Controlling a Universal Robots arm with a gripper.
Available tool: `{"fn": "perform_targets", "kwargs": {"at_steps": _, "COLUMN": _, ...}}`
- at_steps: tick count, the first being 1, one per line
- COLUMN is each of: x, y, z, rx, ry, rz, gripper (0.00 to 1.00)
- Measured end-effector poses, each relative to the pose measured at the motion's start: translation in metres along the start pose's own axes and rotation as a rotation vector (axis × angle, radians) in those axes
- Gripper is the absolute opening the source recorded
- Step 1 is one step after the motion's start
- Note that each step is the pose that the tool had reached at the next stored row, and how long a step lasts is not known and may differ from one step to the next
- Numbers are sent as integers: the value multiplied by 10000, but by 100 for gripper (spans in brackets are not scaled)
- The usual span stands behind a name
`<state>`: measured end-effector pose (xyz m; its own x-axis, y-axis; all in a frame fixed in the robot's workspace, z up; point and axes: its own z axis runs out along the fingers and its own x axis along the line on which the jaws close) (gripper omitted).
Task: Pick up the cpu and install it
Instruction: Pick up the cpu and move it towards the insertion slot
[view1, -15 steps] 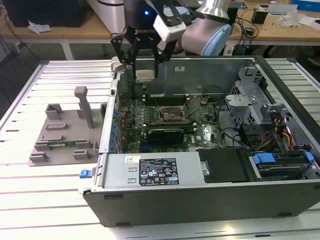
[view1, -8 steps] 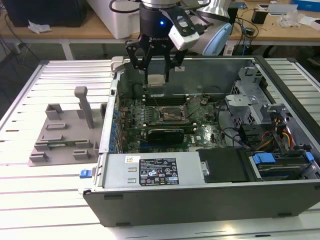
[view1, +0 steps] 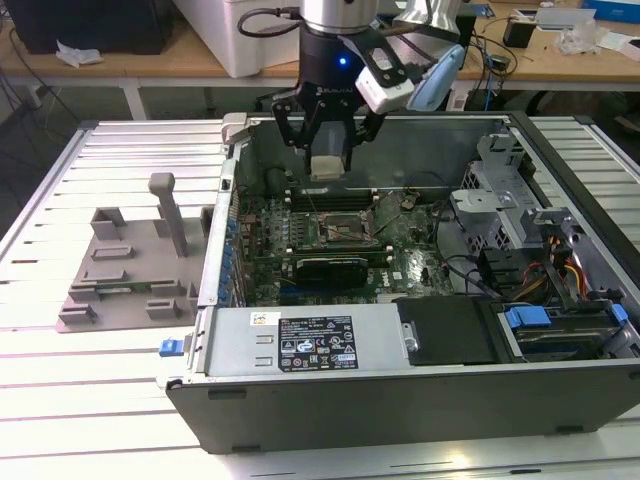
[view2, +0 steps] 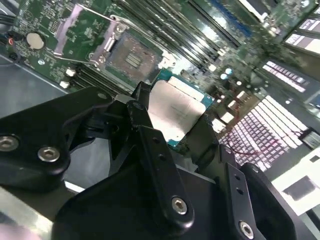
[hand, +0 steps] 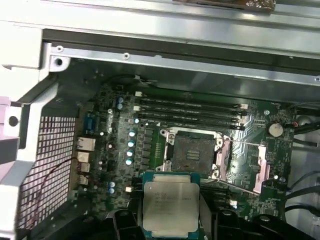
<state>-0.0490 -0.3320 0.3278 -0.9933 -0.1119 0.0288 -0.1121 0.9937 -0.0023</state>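
On the exterior view's left, a gray plastic holder (view1: 125, 270) sits on the ribbed metal surface (view1: 90, 400). Just beside it, toward the exterior view's right, an open computer case (view1: 420, 400) lies on its side. The black tool (view1: 328, 158) hangs over the far part of the green board (view1: 405, 262) inside the case. The tool squeezes the cpu (view1: 328, 169) tight, with one black finger on each side. In both wrist views the cpu (view2: 175, 107) (hand: 170, 202) is up in the air with its silver top showing, and it is not touching the board. The square socket (view1: 336, 228) is just under it, and the socket's metal frame is flipped open. A long black card (view1: 325, 268) lies nearer than the socket. On the exterior view's right, blue tabs (view1: 527, 320) sit on the drive box.
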Motion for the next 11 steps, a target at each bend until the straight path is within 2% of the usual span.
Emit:
{"fn": "perform_targets", "kwargs": {"at_steps": 4, "x": -147, "y": 40, "z": 134, "rx": -5, "ry": 22, "rz": 0, "gripper": 55}}
{"fn": "perform_targets", "kwargs": {"at_steps": 8, "x": -284, "y": 48, "z": 217, "rx": -5, "ry": 43, "rz": -1, "gripper": 55}}
{"fn": "perform_targets", "kwargs": {"at_steps": 11, "x": -353, "y": 43, "z": 286, "rx": -8, "ry": 50, "rz": 0, "gripper": 55}}
